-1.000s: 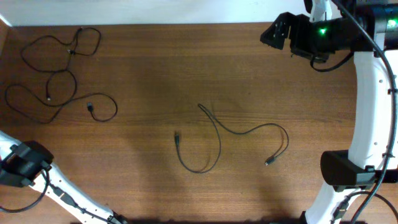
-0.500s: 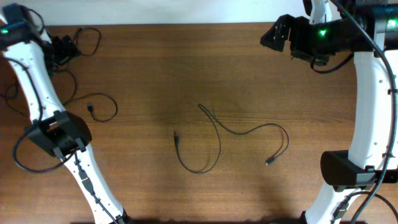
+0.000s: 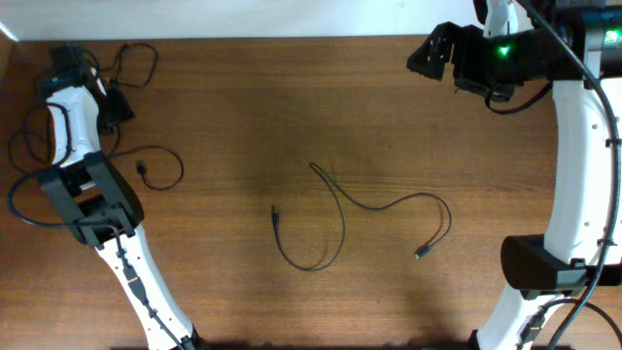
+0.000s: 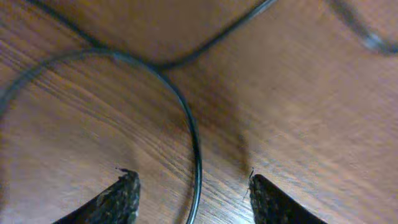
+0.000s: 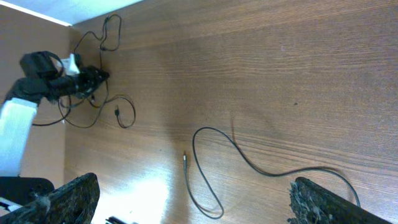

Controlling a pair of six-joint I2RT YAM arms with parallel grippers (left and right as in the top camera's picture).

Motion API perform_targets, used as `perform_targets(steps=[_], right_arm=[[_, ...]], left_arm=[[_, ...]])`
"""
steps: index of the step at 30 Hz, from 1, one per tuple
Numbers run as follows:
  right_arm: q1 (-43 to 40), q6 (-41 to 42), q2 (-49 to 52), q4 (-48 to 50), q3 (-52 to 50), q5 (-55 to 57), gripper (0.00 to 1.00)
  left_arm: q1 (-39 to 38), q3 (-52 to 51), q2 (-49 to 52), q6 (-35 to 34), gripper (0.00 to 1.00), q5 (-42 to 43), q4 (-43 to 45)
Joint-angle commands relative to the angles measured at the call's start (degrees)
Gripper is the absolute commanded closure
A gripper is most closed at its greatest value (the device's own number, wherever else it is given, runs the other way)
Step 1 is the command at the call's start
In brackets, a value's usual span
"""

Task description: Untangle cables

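Black cables lie in two groups. A looped tangle [image 3: 142,168] sits at the table's top left. My left gripper [image 3: 118,104] is down on that tangle. In the left wrist view its jaws [image 4: 194,190] stand apart on the wood with one thin strand [image 4: 198,163] running between them, touching neither fingertip [image 4: 121,198]. A loose cable [image 3: 342,220] lies spread out in the middle, with plug ends at the left and lower right. My right gripper [image 3: 429,53] hangs high at the top right, wide open and empty [image 5: 193,202], looking down on that loose cable [image 5: 185,158].
The white back wall [image 3: 292,17] runs along the table's far edge. The left arm's base and links [image 3: 89,199] stand over the left side. The right arm's column [image 3: 573,175] rises along the right edge.
The left arm has swung from the lower left corner up to the top-left tangle and come down over a strand, and its jaws have narrowed. The right arm has not moved.
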Motion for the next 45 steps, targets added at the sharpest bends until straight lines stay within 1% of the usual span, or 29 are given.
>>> perform_targets(steps=[1,2,4,5,6,7,11,18,25,26,27,29,30,31,32,33,35,38,41,45], right_arm=[[0.4,-0.8,0.4,0.2,-0.3,1.2,0.02],[0.4,-0.8,0.4,0.2,-0.3,1.8,0.02],[0.4,-0.8,0.4,0.2,-0.3,1.8,0.02],[0.4,-0.8,0.4,0.2,-0.3,1.8,0.02],[0.4,-0.8,0.4,0.2,-0.3,1.8,0.02],[0.4,-0.8,0.4,0.2,-0.3,1.8,0.02],[0.4,-0.8,0.4,0.2,-0.3,1.8,0.02],[0.4,-0.8,0.4,0.2,-0.3,1.8,0.02],[0.4,-0.8,0.4,0.1,-0.3,1.8,0.02],[0.4,-0.8,0.4,0.1,-0.3,1.8,0.02],[0.4,-0.8,0.4,0.1,-0.3,1.8,0.02],[0.4,-0.8,0.4,0.1,-0.3,1.8,0.02],[0.4,-0.8,0.4,0.1,-0.3,1.8,0.02],[0.4,-0.8,0.4,0.1,-0.3,1.8,0.02],[0.4,-0.8,0.4,0.1,-0.3,1.8,0.02],[0.4,-0.8,0.4,0.1,-0.3,1.8,0.02],[0.4,-0.8,0.4,0.1,-0.3,1.7,0.02],[0.7,-0.8,0.4,0.1,-0.3,1.8,0.02],[1.4,-0.8,0.4,0.1,-0.3,1.8,0.02],[2.5,-0.8,0.4,0.2,-0.3,1.8,0.02]], left_arm=[[0.0,-2.8,-0.3,1.3,0.64,-0.8,2.3],[0.0,-3.2,-0.3,1.3,0.71,-0.8,2.7],[0.0,-3.3,-0.3,1.3,0.77,-0.9,2.7],[0.0,-3.3,-0.3,1.3,0.85,-0.9,2.8],[0.0,-3.3,-0.3,1.3,0.96,-0.8,2.8],[0.0,-3.3,-0.3,1.3,0.99,-0.8,2.7],[0.0,-3.2,-0.3,1.3,1.00,-0.8,0.8],[0.0,-3.1,-2.2,1.3,1.00,-0.3,-7.8],[0.0,-3.0,-2.9,1.3,1.00,-0.3,-9.0],[0.0,-2.7,-3.0,1.3,0.98,-0.3,-9.4],[0.0,-2.3,-3.3,1.3,0.84,-0.2,-9.8],[0.0,-1.6,-4.4,1.3,0.76,-0.1,-10.2],[0.0,-1.2,-5.4,1.3,0.68,-0.1,-10.4],[0.0,-0.8,-6.3,1.3,0.53,0.2,-10.7],[0.0,-0.5,-7.6,1.3,0.36,1.6,-11.0],[0.0,-0.4,-9.0,1.3,0.27,3.6,-11.1],[0.0,-0.4,-11.6,1.3,0.23,10.0,-12.3],[-0.3,-0.4,-13.0,1.3,0.10,14.9,-14.2],[-0.6,-0.5,-13.0,1.3,0.01,14.5,-17.1],[-0.4,-0.5,-13.0,1.3,0.01,9.3,-17.1]])
